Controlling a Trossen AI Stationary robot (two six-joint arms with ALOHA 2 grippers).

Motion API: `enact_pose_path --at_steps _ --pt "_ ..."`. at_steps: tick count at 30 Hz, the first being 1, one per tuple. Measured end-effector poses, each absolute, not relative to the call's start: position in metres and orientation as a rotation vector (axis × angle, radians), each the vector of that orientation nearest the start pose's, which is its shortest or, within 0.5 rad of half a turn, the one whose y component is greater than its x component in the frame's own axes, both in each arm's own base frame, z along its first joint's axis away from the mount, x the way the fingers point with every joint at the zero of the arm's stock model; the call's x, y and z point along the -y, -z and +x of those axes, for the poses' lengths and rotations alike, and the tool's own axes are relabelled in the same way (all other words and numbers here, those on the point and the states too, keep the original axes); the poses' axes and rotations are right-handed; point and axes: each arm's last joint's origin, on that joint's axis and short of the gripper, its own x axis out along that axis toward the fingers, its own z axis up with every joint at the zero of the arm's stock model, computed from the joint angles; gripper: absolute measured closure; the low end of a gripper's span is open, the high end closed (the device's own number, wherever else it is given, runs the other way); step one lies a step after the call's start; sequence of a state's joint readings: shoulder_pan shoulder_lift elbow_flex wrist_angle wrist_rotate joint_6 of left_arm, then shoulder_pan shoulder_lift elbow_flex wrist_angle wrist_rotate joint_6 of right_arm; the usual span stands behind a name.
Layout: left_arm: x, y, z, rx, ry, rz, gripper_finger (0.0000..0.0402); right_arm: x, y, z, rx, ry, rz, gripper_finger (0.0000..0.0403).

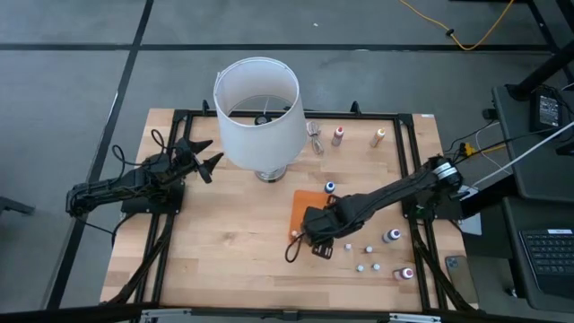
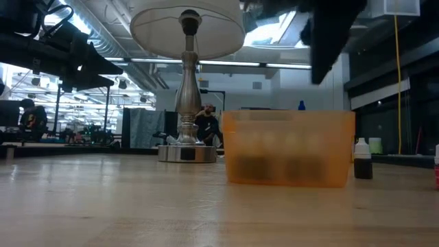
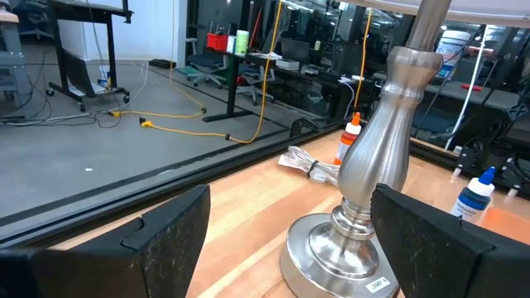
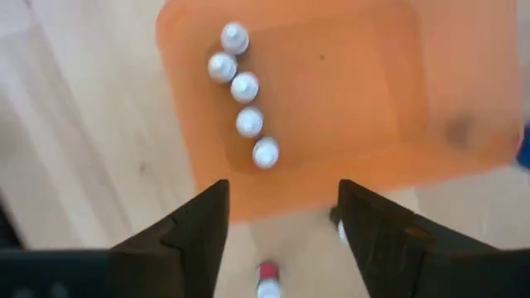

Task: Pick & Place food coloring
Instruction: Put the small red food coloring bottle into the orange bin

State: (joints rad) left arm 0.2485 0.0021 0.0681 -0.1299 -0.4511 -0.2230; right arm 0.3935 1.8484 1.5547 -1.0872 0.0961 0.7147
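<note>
An orange tray [image 1: 303, 205] lies on the table near its middle, and several white-capped food coloring bottles [image 4: 243, 87] stand in a row inside it. Other bottles stand loose on the table: a blue one [image 1: 329, 187], a purple one [image 1: 392, 236], a pink-red one [image 1: 408, 273] and tiny white ones [image 1: 368, 248]. My right gripper [image 4: 281, 223] hangs open and empty over the tray's right edge, fingers pointing down. A white-capped red bottle [image 4: 267, 277] stands on the table below the gap between its fingers. My left gripper [image 1: 204, 160] is open and empty at the table's left, facing the lamp.
A lamp with a big white shade [image 1: 258, 112] and a metal base [image 3: 364, 207] stands at the back middle. A pink bottle [image 1: 337, 136], an orange one [image 1: 379, 136] and a bundled clear cord are to its right. Bare wood lies at the near left.
</note>
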Motion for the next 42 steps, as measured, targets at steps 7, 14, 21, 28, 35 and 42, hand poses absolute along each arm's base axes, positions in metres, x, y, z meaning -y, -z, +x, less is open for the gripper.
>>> enact_pose_path --at_steps 7,14,21,28,35,42 --pt "-0.034 -0.174 0.084 0.013 -0.704 -0.207 0.0080 -0.145 -0.254 0.309 -1.411 0.208 0.402 0.0120" --pt "-0.034 -0.174 0.084 0.013 -0.704 -0.207 0.0080 -0.150 -0.244 0.270 -1.471 0.131 0.290 0.0117" --pt "-0.034 -0.174 0.084 0.013 -0.704 -0.207 0.0080 -0.153 -0.225 0.237 -1.536 0.114 0.209 0.0117" --pt "-0.034 -0.174 0.084 0.013 -0.704 -0.207 0.0079 -0.158 -0.208 0.221 -1.579 0.117 0.162 0.0117" --pt "-0.034 -0.174 0.084 0.013 -0.704 -0.207 0.0079 -0.162 -0.194 0.213 -1.591 0.136 0.163 0.0117" --pt "-0.034 -0.174 0.084 0.013 -0.704 -0.207 0.0080 -0.165 -0.179 0.214 -1.603 0.132 0.157 0.0117"
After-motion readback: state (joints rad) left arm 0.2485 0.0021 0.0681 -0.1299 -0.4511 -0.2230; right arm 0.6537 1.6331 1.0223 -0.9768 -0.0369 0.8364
